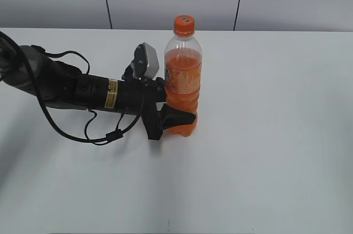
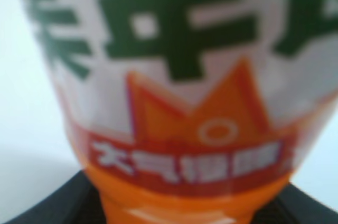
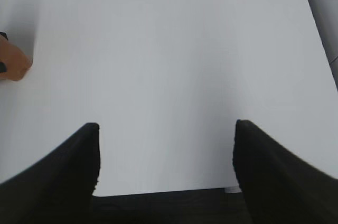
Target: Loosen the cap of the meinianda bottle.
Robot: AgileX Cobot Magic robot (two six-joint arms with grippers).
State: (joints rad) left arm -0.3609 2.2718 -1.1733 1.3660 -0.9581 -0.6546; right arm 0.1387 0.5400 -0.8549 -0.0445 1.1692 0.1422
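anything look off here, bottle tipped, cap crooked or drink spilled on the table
Nothing stands out. The meinianda bottle stands upright on the white table, the cap sits level on its neck, and no spill shows. The left gripper is around the bottle's lower body; the right gripper is open over bare table.

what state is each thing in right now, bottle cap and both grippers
meinianda bottle: upright on the table, partly full of orange drink
cap: on the bottle neck, untouched
left gripper: closed around the bottle's lower body
right gripper: open, empty, above bare table
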